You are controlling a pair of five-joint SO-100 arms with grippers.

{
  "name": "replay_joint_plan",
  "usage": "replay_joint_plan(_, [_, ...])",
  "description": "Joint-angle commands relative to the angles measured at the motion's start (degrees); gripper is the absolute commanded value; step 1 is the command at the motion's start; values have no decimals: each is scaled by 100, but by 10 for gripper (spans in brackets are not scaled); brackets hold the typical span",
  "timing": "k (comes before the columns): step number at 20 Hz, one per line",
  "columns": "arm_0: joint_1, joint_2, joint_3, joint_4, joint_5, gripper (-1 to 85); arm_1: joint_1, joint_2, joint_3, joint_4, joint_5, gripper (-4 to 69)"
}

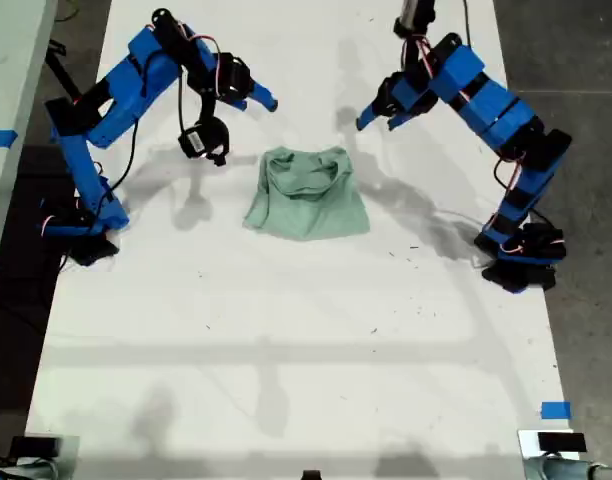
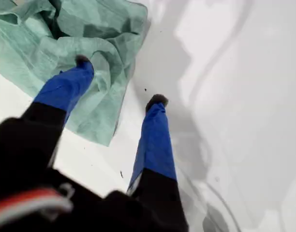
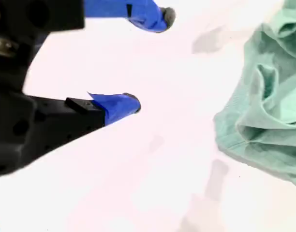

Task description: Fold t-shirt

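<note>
T-shirt (image 1: 306, 193) sits bunched mid-table, both arms raised clear; my first gripper (image 2: 120, 82) and my second gripper (image 3: 150, 60) hang spread, empty, probably lining up on its edges.

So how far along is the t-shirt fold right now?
The t-shirt is bunched into a compact, rumpled bundle mid-table, so some folding looks done but untidy. Nothing is in hand: my first gripper and my second gripper are both open and off the cloth. Flattening and a clean final fold likely remain.
</note>
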Motion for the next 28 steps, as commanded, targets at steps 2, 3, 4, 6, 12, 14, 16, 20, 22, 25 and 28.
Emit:
replay_joint_plan(2, [466,1512,905,158,-114,172,-123,2004,1099,167,35,247])
replay_joint_plan(3, [765,1960,1556,35,-176,103,-360,2514,1635,123,193,217])
replay_joint_plan(4, [1063,2461,2285,-167,-229,46,-677,2971,2145,97,360,160])
replay_joint_plan(6, [1652,3691,3894,-686,-404,12,-1503,3744,3067,9,879,77])
replay_joint_plan(12, [2426,7058,7805,-1635,-1591,1,-3498,6381,6302,-861,3094,-11])
replay_joint_plan(14, [2540,7937,8912,-2013,-1942,1,-3806,7778,7444,-905,3621,-11])
replay_joint_plan(16, [2575,8780,10028,-2320,-2188,1,-3999,8859,8332,-879,3955,-11])
replay_joint_plan(20, [2593,10811,11619,-2347,-2435,1,-4061,9624,8956,-1151,3911,-11])
replay_joint_plan(22, [2540,11101,12032,-2443,-2479,1,-4043,9018,8903,-1846,3744,-11])
replay_joint_plan(25, [2514,12217,12691,-2065,-2654,1,-3911,7031,8042,-3261,3287,-11])
replay_joint_plan(28, [2496,12226,12700,-2065,-2619,1,-3718,4860,6539,-4069,2698,-11])
